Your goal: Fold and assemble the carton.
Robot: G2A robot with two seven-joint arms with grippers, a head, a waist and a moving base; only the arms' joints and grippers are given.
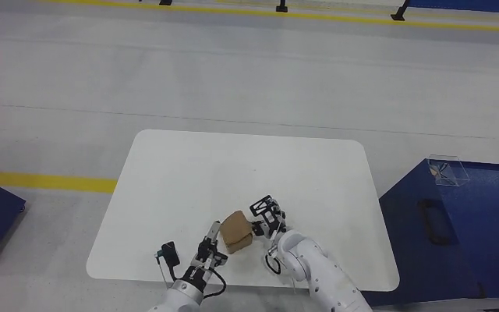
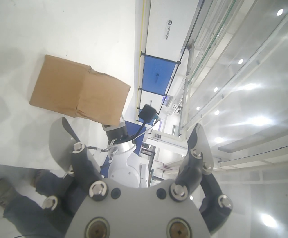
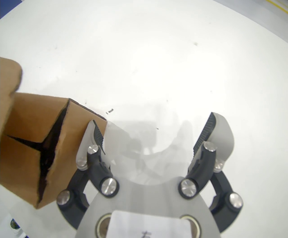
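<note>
Small brown carton (image 1: 236, 231) sat on table (image 1: 234, 164) btwn L gripper (image 2: 130, 126) & R gripper (image 3: 153, 119), both spread wide, empty; unheld end flaps (image 3: 29, 119) might've sprung open.

Brand lettering, logo, on white wall panel (image 2: 177, 18)

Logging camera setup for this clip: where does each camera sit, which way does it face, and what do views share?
Top: above the arms, looking down at the table; both arms show, flanking the carton.
Left wrist: behind the open left tool, facing the carton, right arm and hall beyond.
Right wrist: behind the open right tool, looking down at the table, carton beside one finger.
Shared: all three show the carton and table.
</note>
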